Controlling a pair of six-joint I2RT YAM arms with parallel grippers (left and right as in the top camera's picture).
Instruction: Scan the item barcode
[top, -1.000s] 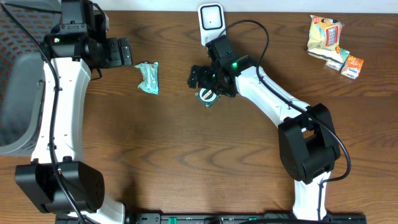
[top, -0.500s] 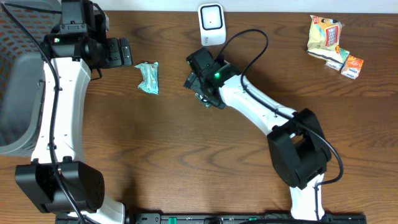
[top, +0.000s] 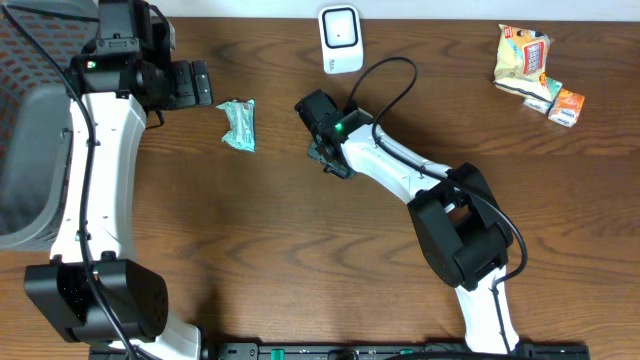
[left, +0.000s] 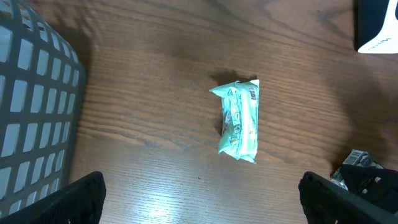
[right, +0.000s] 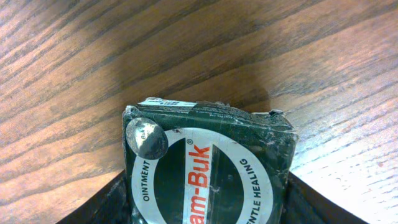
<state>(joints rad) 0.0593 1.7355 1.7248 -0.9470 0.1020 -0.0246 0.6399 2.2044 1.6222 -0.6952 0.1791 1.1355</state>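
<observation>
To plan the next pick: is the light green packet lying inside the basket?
No, the light green packet lies on the wooden table, apart from the basket.

A dark green ointment box (right: 208, 168) fills the lower centre of the frame on a wooden table (right: 74, 56). Its white ring reads "OINTMENT" and "HEALING" around red "am-Buk" lettering. A round silver sticker (right: 146, 138) sits at its upper left corner. The right gripper's (right: 204, 190) dark fingers (right: 106, 202) sit against both sides.

I see bare surface (top: 300, 260) near centre; basket (top: 25, 160) walls the left, scanner (top: 340, 38) and snack packs (top: 538, 68) line the far edge.
</observation>
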